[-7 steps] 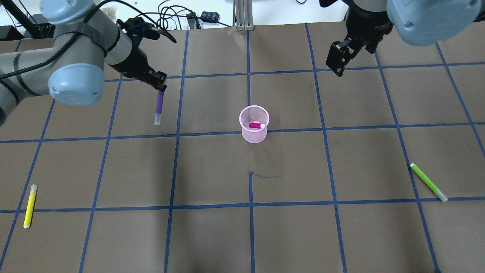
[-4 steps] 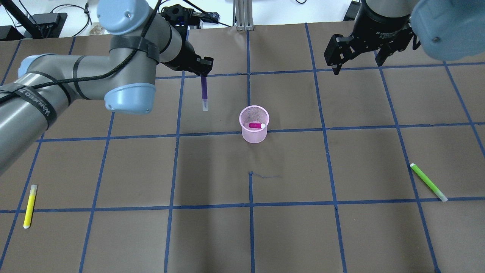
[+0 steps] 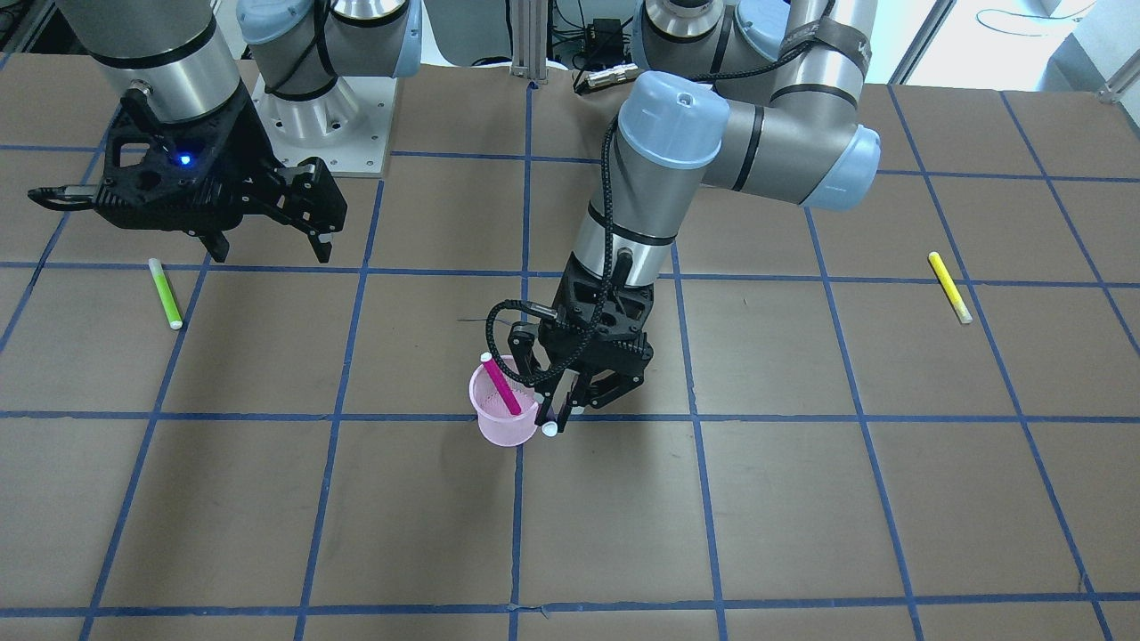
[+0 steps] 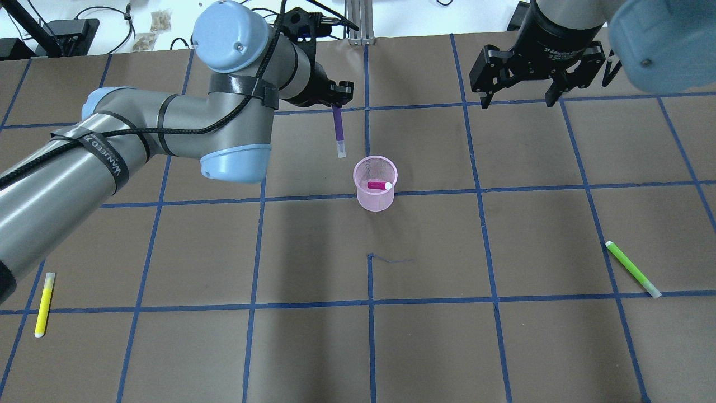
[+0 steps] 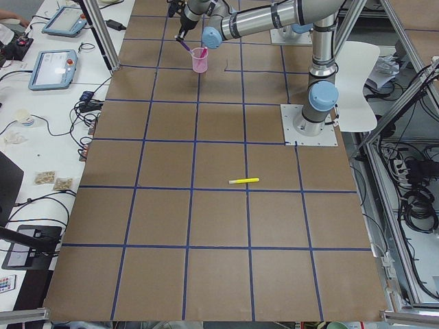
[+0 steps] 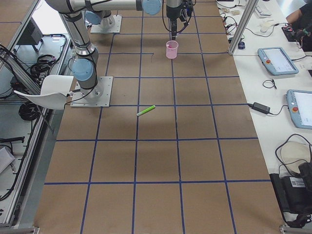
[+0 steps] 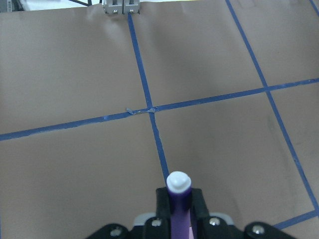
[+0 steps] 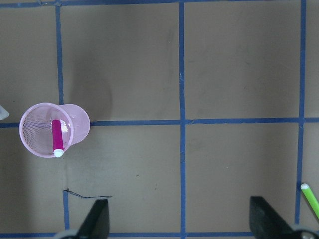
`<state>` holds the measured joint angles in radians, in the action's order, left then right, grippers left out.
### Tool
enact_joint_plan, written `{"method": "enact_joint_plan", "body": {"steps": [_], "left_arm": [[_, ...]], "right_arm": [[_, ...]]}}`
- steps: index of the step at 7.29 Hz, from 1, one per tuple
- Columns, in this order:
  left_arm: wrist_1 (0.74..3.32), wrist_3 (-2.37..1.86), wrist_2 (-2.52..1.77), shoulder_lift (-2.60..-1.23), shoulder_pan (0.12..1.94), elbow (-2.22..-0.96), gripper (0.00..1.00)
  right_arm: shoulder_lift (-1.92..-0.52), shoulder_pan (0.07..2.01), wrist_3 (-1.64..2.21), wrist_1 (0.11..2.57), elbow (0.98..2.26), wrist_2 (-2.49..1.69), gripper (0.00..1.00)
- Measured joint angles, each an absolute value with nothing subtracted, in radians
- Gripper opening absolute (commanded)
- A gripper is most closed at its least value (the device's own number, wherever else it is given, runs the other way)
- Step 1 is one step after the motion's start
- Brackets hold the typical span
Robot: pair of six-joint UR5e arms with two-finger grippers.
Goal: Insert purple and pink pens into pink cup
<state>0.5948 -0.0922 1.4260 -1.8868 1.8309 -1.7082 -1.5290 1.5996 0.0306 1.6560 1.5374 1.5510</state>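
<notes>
Purple pen [image 4: 338,131] hangs at a slant, white end down, top end pinched in the left hand [image 4: 337,103]. It is just beside the pink cup [image 4: 375,202], on the robot's left and far side of it, and not over the mouth yet. Held slanted like that so it can drop straight in, I'd say. How high the tip sits against the rim, I cannot tell.

Pink pen [image 4: 378,185] is already inside the cup, leaning on the wall with its white cap up near the rim. That half looks done. The lean takes up part of the mouth, so the purple one probably needs the free side. Cup stands upright on the bench [image 4: 503,336], close to a tape crossing.

Left hand: nearly closed, fingers [image 7: 160,201] tight on both sides of the purple barrel in the wrist view. It touches nothing else.

Right hand [image 4: 516,89]: wide open and empty, up over the far right of the bench, well apart from the cup. Parked out of the way, by the look of it.

Green pen [image 4: 633,269] and yellow pen [image 4: 44,304] lie flat near opposite ends of the bench. Neither belongs to this task.
</notes>
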Motion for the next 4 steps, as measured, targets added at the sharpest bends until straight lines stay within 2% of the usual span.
{"method": "enact_joint_plan", "body": {"steps": [4], "left_arm": [[0.558, -0.103, 1.445, -1.893, 1.879, -1.748, 0.00]], "right_arm": [[-1.530, 1.600, 0.025, 1.655, 1.543, 1.550, 1.00]]}}
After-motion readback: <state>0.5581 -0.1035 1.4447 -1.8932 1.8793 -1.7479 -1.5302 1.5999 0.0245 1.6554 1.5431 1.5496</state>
